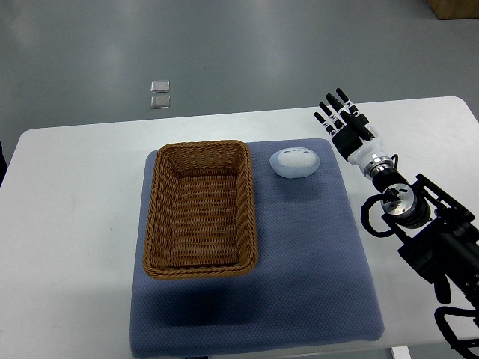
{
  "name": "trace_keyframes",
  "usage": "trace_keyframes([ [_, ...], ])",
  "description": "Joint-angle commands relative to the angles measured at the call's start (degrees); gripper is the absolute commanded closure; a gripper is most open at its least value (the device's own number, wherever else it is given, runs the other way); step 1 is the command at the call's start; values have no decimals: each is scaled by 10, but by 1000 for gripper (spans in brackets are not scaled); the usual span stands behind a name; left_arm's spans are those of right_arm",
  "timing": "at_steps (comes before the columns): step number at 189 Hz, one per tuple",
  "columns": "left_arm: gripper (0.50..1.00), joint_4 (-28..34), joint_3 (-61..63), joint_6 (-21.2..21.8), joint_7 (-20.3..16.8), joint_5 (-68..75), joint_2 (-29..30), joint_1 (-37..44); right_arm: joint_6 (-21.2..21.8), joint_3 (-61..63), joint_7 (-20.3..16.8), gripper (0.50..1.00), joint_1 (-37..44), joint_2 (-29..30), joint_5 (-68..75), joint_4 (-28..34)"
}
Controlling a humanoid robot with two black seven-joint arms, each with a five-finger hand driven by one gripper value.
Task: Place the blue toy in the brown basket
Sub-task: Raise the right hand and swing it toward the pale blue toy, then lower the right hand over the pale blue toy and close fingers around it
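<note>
A pale blue, rounded toy (294, 161) lies on the blue mat just right of the brown wicker basket (200, 209). The basket stands empty on the mat's left half. My right hand (344, 118) is over the white table a little right of the toy and apart from it, fingers stretched out and holding nothing. Its arm comes in from the lower right. My left arm does not show.
A blue-grey mat (299, 277) covers the middle of the white table (75, 224). Two small clear squares (159, 93) lie on the grey floor beyond the table's far edge. A cardboard box corner (453, 7) shows at top right.
</note>
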Motion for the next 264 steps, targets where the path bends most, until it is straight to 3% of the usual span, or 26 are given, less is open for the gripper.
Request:
trace_keyframes([
  [1,500,-1,-1,-3,0,0,0,0,0,-1,0,591,1,0,0,0],
  [56,500,0,0,-3,0,-1,0,-1,0,-47,-3,591,20,-24,-33,5],
  [74,500,-1,-1,-3,0,0,0,-1,-1,-117,-5,593,69,-61,-116,5],
  [107,500,-3,1,-4,0,0,0,-1,3,-308,-40,593,191,-137,-316,6],
  [146,500,-6,1,-5,0,1,0,-6,89,-526,-102,591,346,-176,-421,14],
  [168,500,-6,1,-5,0,1,0,-6,101,-621,-122,591,400,-178,-444,53],
  [199,500,-5,1,-5,0,1,0,-6,97,-653,-125,591,413,-174,-446,91],
  [264,500,-7,1,-5,0,1,0,-6,75,-654,-122,593,396,-160,-467,90],
])
